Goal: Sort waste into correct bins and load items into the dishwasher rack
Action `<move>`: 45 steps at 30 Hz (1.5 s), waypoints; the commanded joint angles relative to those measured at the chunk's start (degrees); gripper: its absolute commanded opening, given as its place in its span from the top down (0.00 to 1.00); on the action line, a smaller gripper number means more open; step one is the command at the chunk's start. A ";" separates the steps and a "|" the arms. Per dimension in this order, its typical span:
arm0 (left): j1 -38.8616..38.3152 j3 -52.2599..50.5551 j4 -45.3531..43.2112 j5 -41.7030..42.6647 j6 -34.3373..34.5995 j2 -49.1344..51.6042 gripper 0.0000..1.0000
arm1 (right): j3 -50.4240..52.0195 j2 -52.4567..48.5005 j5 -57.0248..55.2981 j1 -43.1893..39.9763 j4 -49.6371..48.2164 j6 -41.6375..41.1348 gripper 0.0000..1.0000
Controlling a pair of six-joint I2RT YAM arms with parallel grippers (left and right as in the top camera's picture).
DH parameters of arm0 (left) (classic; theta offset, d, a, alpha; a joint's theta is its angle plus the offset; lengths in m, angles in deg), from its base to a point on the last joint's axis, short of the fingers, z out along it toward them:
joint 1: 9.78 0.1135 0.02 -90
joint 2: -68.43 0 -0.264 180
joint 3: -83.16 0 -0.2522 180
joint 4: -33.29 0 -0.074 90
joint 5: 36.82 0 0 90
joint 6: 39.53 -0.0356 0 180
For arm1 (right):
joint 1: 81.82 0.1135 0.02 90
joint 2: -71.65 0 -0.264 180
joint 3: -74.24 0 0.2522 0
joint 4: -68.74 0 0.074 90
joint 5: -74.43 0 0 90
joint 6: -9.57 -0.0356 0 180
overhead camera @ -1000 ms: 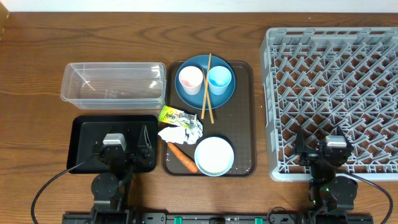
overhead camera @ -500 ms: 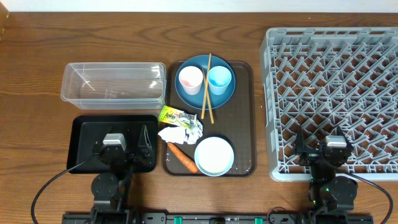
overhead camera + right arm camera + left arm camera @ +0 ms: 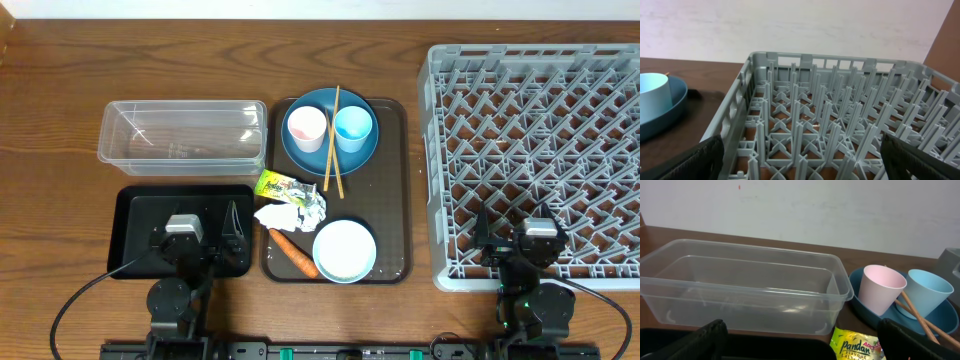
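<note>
Rack [image 3: 530, 150] sits right of the brown tray [image 3: 395, 200], its near edge under the right tool [image 3: 807, 160], which is spread wide and empty. Left tool [image 3: 807, 340], also spread and empty, hangs left of the tray. It looks the nearer one to the napkin [image 3: 292, 213] and the carrot [image 3: 292, 251], which lies diagonally by the tray's left edge.

the overhead camera looks straight down from high above and takes in the whole table [image 3: 60, 80], with the robot's side at the bottom edge. the left wrist camera sits low over the black tray [image 3: 135, 225], facing away from the robot toward the wall [image 3: 790, 210], close to the clear tub [image 3: 740, 287]. the right wrist camera sits low at the near edge of the dishwasher rack [image 3: 840, 64], facing the same way. both wrist views share the blue plate [image 3: 670, 112] and light-blue cup [image 3: 652, 92].
</note>
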 commanded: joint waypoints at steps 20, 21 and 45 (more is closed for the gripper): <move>-0.24 -0.55 2.56 1.29 1.46 0.22 0.02 | 0.09 -0.15 -0.39 -0.11 0.20 -0.92 0.01; -0.24 -0.55 2.38 1.31 2.67 0.24 0.02 | 0.09 -0.15 -0.39 -0.11 0.20 -0.92 0.01; -0.24 62.23 50.82 22.23 10.49 33.29 0.02 | 0.09 -0.15 -0.39 -0.11 0.20 -0.92 0.01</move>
